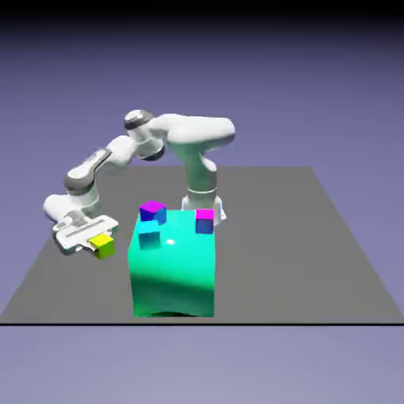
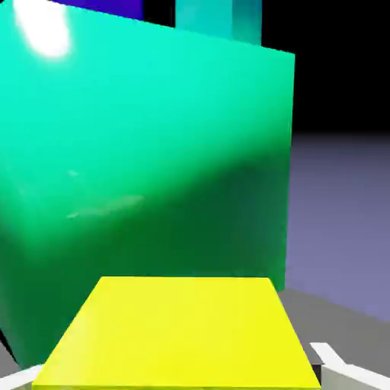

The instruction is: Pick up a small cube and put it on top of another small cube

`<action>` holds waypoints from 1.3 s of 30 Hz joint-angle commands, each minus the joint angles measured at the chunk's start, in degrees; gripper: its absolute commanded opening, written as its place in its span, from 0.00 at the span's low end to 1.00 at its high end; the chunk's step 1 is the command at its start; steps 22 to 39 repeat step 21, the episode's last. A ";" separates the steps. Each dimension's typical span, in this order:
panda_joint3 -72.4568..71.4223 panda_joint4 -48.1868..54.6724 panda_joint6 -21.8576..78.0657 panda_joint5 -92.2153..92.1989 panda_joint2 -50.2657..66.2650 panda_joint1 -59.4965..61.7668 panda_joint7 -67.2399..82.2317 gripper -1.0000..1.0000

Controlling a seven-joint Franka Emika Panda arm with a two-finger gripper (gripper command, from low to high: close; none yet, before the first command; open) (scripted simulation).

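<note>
The small yellow cube [image 1: 102, 245] hangs above the table at the exterior view's left, with my gripper [image 1: 96, 245] shut on it. It sits left of the big teal-green block [image 1: 174, 268], a little apart from its side. In the hand view the yellow cube [image 2: 179, 335] fills the bottom between my grey fingertips [image 2: 339, 367], and the teal-green block [image 2: 145, 175] looms right behind it. On top of the block stand a cyan cube [image 1: 149, 235] and two magenta-topped blue cubes [image 1: 152, 211] [image 1: 204, 220].
The grey table [image 1: 316, 252] stretches to the exterior view's right of the block. In the hand view a cyan cube [image 2: 217, 19] and a blue cube [image 2: 107, 7] peek above the block's top edge.
</note>
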State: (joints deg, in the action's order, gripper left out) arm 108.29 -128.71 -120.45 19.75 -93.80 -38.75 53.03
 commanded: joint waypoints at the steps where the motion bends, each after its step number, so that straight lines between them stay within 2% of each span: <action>1: -2.08 -0.65 -1.22 -1.52 0.96 -1.97 -1.35 0.00; 9: -18.70 -5.80 -10.49 -13.43 8.67 -17.71 -12.25 0.00; 11: -19.28 -5.99 -10.81 -13.85 8.94 -18.27 -12.63 0.00; 15: -15.83 -8.44 -18.72 -12.37 8.51 -23.57 -11.32 0.00; 16: -15.83 -8.44 -18.72 -12.37 8.51 -23.57 -11.32 1.00; 21: -19.28 -5.99 -10.81 -13.85 8.94 -18.27 -12.63 1.00; 39: -19.28 -5.99 -10.81 -13.85 8.94 -18.27 -12.63 1.00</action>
